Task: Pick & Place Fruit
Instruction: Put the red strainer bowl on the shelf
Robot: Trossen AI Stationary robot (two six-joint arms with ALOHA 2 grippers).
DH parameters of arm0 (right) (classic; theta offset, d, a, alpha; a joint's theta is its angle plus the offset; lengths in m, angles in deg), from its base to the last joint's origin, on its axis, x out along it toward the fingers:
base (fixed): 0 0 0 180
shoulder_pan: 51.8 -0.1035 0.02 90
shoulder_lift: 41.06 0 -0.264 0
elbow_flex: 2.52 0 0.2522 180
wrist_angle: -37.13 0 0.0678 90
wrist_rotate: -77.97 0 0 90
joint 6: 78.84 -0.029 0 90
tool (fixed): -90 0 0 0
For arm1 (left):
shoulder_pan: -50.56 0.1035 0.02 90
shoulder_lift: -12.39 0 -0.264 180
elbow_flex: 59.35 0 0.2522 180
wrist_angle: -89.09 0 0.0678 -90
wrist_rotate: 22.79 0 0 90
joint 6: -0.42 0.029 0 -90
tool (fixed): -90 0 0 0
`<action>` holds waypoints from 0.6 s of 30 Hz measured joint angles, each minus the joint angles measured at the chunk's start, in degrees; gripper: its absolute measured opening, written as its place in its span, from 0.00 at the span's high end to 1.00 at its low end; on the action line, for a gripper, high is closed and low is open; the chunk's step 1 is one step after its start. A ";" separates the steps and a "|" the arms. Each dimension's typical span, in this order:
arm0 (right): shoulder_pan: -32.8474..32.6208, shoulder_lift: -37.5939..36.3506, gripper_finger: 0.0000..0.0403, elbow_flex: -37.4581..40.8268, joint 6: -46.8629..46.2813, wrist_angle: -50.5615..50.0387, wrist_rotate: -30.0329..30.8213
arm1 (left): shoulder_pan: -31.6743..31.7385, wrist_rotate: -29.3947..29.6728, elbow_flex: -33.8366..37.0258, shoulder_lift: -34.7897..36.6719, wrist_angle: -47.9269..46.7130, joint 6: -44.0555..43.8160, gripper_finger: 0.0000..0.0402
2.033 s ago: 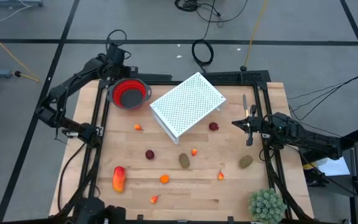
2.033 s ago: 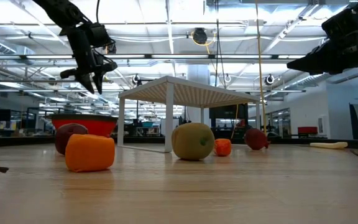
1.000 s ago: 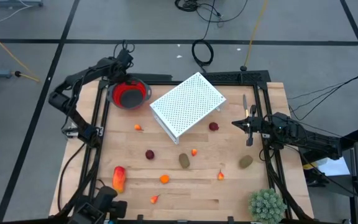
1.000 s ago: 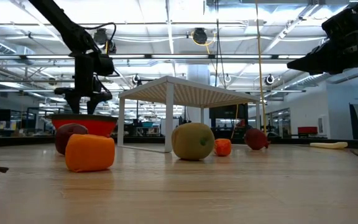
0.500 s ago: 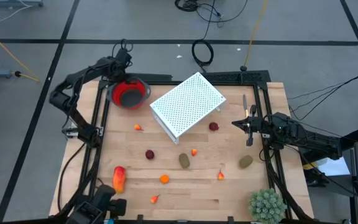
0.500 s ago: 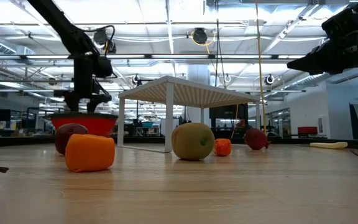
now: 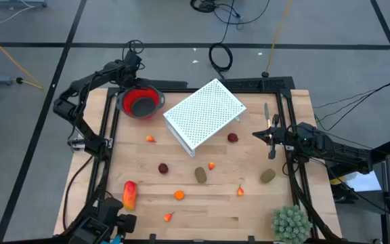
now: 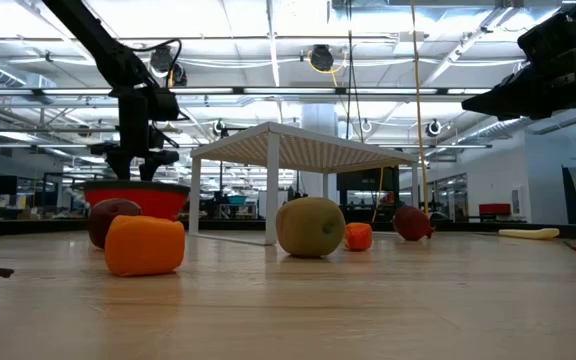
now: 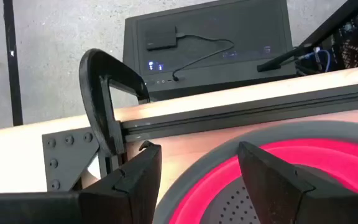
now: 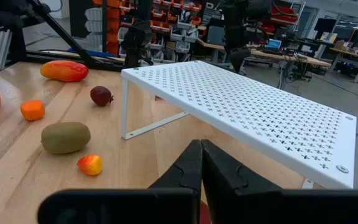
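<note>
The fruit lies scattered on the wooden table: two brown-green ovals (image 7: 200, 175) (image 7: 267, 176), two dark red balls (image 7: 163, 168) (image 7: 232, 137), several small orange bits such as one (image 7: 179, 195), and a longer red-orange piece (image 7: 129, 194). At the far left corner stands the red bowl (image 7: 141, 102) with a grey rim. My left gripper (image 7: 128, 87) points steeply down and is open over the bowl's far-left rim (image 9: 194, 177), one finger outside it and one finger over the red inside. At the table's right edge my right gripper (image 7: 256, 134) is level, shut and holds nothing.
A white perforated shelf (image 7: 204, 115) stands on legs at the table's far middle. A spiky green plant (image 7: 290, 224) sits at the near right corner. A black clamp (image 9: 101, 93) and a frame rail run just beyond the bowl.
My left gripper came down from above the red bowl to its far-left rim, and it is still moving. The bowl and the fruit have not moved.
</note>
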 joint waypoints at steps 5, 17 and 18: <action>0.00 -0.01 1.00 0.00 0.00 0.00 0.01 | 0.40 -1.31 0.05 -1.86 -1.80 2.33 0.46; 0.00 0.01 1.00 0.01 -0.02 0.00 0.00 | 0.29 -4.71 0.03 -2.12 -4.22 2.86 0.61; 0.00 0.00 1.00 0.00 -0.01 0.00 0.00 | 0.29 -4.73 0.03 -2.11 -4.60 2.90 0.64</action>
